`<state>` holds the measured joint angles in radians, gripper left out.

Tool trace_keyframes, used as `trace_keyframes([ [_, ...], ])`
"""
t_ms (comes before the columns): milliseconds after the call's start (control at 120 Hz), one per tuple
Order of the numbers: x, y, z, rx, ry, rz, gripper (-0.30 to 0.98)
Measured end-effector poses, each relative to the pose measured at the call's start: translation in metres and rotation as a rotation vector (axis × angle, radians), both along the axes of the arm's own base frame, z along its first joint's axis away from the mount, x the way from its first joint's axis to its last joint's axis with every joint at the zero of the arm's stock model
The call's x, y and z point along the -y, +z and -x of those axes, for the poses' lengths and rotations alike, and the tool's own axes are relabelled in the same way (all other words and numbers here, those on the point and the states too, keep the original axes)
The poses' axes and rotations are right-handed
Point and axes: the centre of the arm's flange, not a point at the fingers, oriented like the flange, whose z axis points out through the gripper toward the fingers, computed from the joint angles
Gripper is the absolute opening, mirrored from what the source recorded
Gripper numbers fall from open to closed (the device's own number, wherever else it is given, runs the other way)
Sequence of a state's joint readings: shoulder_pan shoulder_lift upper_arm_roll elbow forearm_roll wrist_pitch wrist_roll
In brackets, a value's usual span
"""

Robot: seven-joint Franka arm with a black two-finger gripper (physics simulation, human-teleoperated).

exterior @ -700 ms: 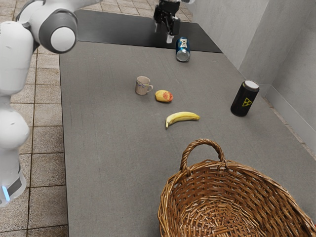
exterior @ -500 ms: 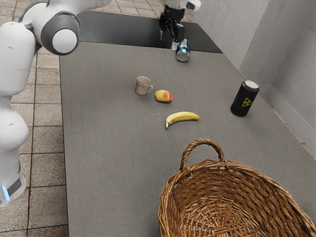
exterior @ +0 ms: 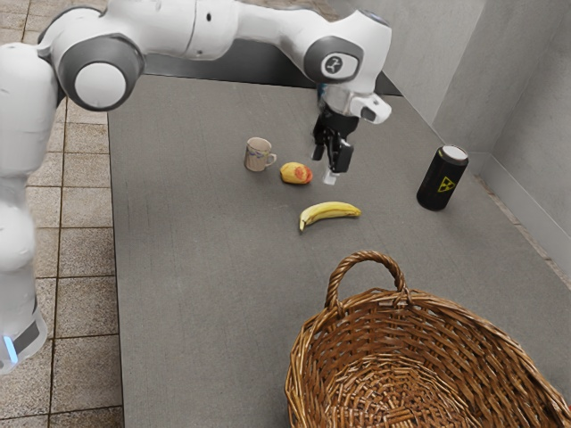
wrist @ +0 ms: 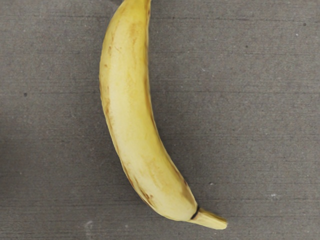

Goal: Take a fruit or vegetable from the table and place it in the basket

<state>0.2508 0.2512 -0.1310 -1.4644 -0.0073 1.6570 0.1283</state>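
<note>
Hovering over the table (exterior: 196, 285), the gripper (exterior: 324, 169) has its 2 fingers apart, and there's the banana (exterior: 330, 211), lying between the mango (exterior: 293, 173) and the basket (exterior: 433, 334)! 1 mug (exterior: 256, 155) beside the mango, 1 black can (exterior: 439, 185) upright towards the exterior view's right.

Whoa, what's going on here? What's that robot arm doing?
The robot arm has its claw open and empty above the table. The hand's camera is looking down at the banana, so that may be what it grabs for the basket. The banana and the mango both lie on the table, near the mug.
</note>
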Motion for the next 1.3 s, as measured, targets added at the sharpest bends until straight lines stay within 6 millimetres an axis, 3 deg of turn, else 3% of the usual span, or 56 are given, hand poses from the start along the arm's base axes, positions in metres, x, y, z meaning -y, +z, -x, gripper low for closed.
trace_keyframes([
  [192, 0.026, -0.016, -0.001, 0.039, -0.037, -0.018, 0.69],
  [492, 0.032, -0.058, 0.009, 0.024, -0.040, -0.021, 0.69],
  [758, 0.023, -0.056, 0.004, 0.081, -0.023, -0.027, 0.69],
  [933, -0.004, -0.056, 0.002, 0.107, 0.023, -0.026, 0.69],
  [1300, 0.004, -0.083, -0.010, 0.104, 0.011, -0.011, 0.69],
])
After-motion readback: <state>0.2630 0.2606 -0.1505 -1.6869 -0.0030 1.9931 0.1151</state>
